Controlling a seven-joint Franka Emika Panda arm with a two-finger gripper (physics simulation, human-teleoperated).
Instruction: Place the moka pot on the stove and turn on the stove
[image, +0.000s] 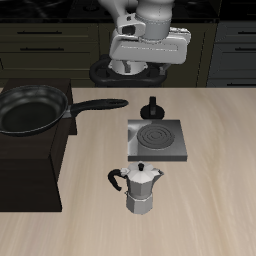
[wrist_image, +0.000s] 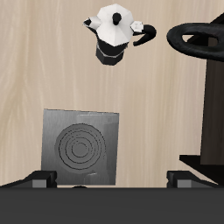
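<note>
The moka pot (image: 142, 186) stands upright on the table (image: 215, 190), well clear of the gripper (image: 133, 70), which hangs high above the table's back edge. Seen from the front camera, the pot lies at about six o'clock from the gripper, with the stove (image: 155, 139) between the two. The gripper holds nothing; whether its fingers are apart or together cannot be told from the front, and the wrist view shows only two dark tips (wrist_image: 43, 178) at the frame's edge, set well apart.

The pot sits well clear of the stove's front edge, not touching it, its black handle pointing to nine o'clock. The stove's black knob (image: 152, 105) stands at its far edge. At nine o'clock from the stove a black frying pan (image: 32, 108) rests on a black cabinet block (image: 30, 165), its long handle (image: 100, 105) reaching toward the knob.

Bare table lies around the pot toward three and six o'clock.
</note>
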